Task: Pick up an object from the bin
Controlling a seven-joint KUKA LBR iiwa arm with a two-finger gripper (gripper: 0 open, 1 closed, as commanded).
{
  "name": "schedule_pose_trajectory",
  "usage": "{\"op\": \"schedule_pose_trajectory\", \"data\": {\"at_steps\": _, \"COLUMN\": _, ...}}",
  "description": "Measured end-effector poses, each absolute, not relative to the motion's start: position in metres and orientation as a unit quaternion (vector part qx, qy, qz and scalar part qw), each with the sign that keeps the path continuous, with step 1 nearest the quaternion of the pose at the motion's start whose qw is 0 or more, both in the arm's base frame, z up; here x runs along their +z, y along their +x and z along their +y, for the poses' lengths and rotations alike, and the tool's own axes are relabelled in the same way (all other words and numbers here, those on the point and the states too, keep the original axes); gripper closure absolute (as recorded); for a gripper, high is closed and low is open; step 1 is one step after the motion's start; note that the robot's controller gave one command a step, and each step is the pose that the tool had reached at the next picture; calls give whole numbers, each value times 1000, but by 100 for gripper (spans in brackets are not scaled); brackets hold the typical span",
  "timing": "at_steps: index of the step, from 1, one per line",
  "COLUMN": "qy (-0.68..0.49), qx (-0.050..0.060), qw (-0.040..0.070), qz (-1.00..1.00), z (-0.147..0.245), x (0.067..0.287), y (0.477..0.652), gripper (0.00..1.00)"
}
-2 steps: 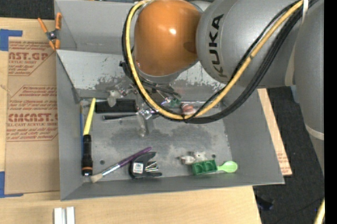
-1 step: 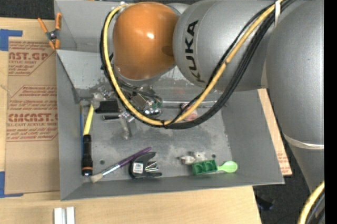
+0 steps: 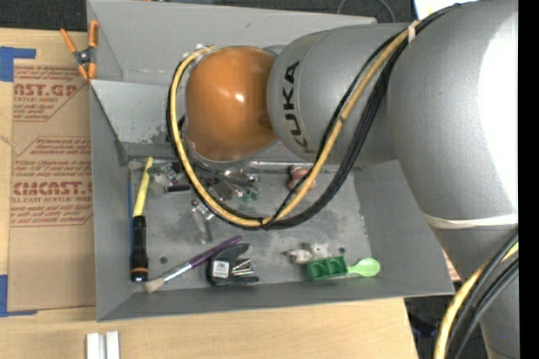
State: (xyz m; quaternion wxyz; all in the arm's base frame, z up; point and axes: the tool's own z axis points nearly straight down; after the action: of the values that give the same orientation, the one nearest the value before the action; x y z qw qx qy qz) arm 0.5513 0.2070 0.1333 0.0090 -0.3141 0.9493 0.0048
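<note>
The gripper, tucked beneath the arm's orange cover, hangs low over the left-middle floor of the bin, probably lining up a pick, nearest the yellow-and-black pen and the purple brush, though whether the claw is apart or together I cannot tell.

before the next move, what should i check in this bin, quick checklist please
1. Gripper open or shut: cannot tell, it sits under the orange cover.
2. Anything held: cannot tell.
3. Black-and-yellow tool lies free along the left wall: ok.
4. Purple-handled brush in the open near the lower wall: ok.
5. Green piece at lower right, clear of the arm: ok.
</note>
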Motion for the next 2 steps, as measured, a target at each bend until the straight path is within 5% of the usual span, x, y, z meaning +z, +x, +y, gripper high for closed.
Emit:
{"op": "schedule_pose_trajectory", "data": {"at_steps": 1, "qy": -393, "qx": 5, "qw": 10, "qz": 920, "z": 158, "x": 96, "y": 552, "gripper": 0}}
{"op": "schedule_pose_trajectory", "data": {"at_steps": 2, "qy": -365, "qx": 6, "qw": 7, "qz": 931, "z": 162, "x": 129, "y": 528, "gripper": 0}}
